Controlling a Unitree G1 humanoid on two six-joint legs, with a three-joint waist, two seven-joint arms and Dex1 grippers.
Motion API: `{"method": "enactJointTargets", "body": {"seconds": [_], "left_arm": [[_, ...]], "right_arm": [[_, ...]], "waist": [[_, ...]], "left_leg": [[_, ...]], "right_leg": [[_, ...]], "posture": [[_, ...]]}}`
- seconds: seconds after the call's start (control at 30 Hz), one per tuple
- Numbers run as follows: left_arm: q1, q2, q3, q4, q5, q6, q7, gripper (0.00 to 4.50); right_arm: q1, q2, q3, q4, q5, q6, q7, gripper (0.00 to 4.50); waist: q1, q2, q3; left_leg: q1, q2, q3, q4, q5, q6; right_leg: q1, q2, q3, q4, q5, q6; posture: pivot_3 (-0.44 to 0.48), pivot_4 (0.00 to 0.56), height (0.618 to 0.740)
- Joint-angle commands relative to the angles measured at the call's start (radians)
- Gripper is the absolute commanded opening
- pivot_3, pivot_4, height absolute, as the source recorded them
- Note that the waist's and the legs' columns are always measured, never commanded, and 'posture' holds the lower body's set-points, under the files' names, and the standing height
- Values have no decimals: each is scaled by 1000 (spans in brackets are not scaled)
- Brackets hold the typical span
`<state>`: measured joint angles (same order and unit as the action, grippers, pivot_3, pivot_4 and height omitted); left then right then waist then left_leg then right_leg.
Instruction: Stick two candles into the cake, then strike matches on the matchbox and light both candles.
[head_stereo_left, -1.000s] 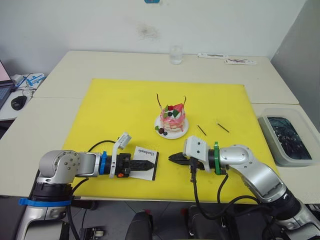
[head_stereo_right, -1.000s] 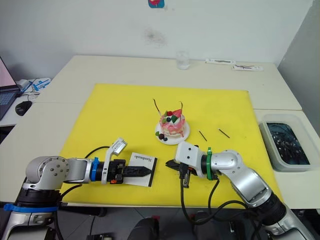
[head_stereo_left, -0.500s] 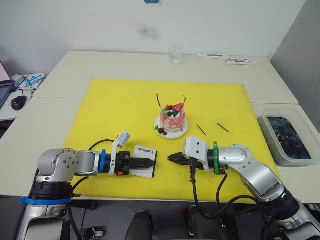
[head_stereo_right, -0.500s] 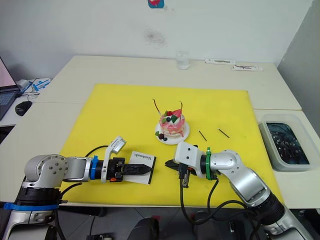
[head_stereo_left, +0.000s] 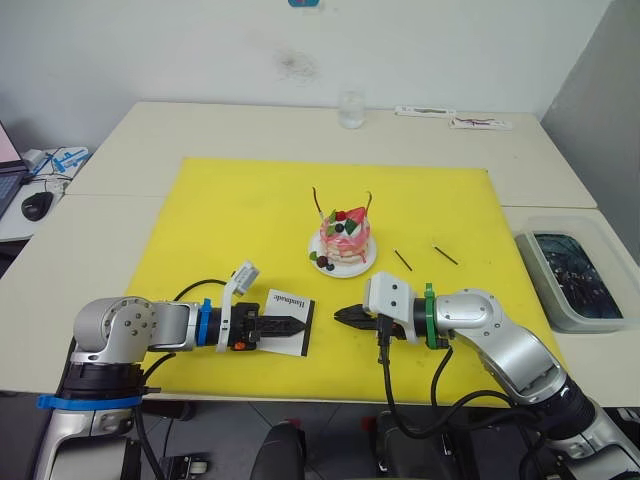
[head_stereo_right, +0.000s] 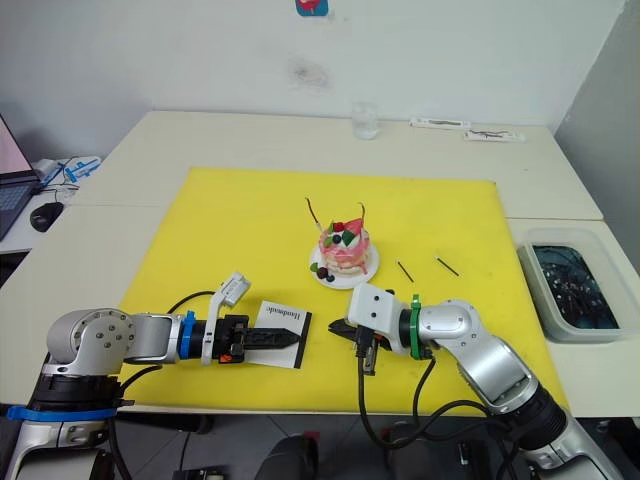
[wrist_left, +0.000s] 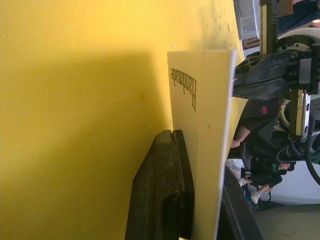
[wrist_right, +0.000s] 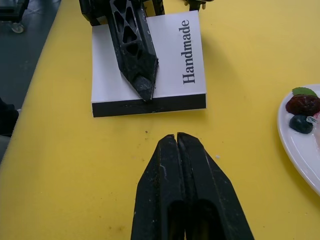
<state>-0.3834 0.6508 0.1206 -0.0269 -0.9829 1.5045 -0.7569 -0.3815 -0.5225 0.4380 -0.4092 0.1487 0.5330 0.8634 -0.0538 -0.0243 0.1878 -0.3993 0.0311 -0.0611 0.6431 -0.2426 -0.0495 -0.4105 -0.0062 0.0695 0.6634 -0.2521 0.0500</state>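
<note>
Matchbox (head_stereo_left: 288, 311) is clamped flat on yellow mat (head_stereo_left: 230, 210) by left pincer (head_stereo_left: 296, 325); right pincer (wrist_right: 176, 141), fingers pressed together w/ nothing between, is pointed at its striking strip.

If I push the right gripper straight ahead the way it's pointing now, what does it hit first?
The right gripper, fingers shut, points at the matchbox. It would likely meet the box's dark striking edge first, about where the left gripper holds the box between its fingers. Only bare yellow mat lies between.
</note>
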Motion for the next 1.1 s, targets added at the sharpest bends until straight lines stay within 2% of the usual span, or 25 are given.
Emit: {"method": "enactJointTargets", "body": {"seconds": [0.03, 0.2, 0.43, 0.73, 1.1], "left_arm": [[6, 13, 35, -26, -23, -2, -23, 60], [25, 29, 83, -75, -98, 17, -75, 60], [50, 45, 87, -91, -147, 7, -133, 60], [41, 61, 73, -90, -143, 0, -165, 60], [32, 76, 58, -78, -127, -11, -181, 60]], "right_arm": [[3, -3, -67, -45, 11, -28, -24, 0], [62, -18, -202, -107, 34, -10, -85, 0], [137, -9, -331, -190, 50, 51, -195, 0], [210, -31, -363, -206, 52, 43, -222, 0], [219, -23, -361, -153, 25, 15, -269, 0]], "waist": [[0, 0, 0], [1, 0, 0], [2, 0, 0], [2, 0, 0], [2, 0, 0]], "left_leg": [[0, 0, 0, 0, 0, 0], [-1, 0, 0, 0, 0, 0], [0, 0, 0, -1, 0, 0], [0, 0, 1, 0, 0, 0], [0, 0, 1, 0, 0, 0]], "right_leg": [[0, 0, 0, 0, 0, 0], [0, 0, 0, 0, 0, 0], [0, 0, 0, 0, 0, -1], [0, 0, 1, 0, -3, -4], [0, 0, 1, 0, -3, -4]], "posture": [[0, 150, 740], [0, 150, 740], [0, 150, 740], [0, 150, 740], [0, 150, 740]]}}
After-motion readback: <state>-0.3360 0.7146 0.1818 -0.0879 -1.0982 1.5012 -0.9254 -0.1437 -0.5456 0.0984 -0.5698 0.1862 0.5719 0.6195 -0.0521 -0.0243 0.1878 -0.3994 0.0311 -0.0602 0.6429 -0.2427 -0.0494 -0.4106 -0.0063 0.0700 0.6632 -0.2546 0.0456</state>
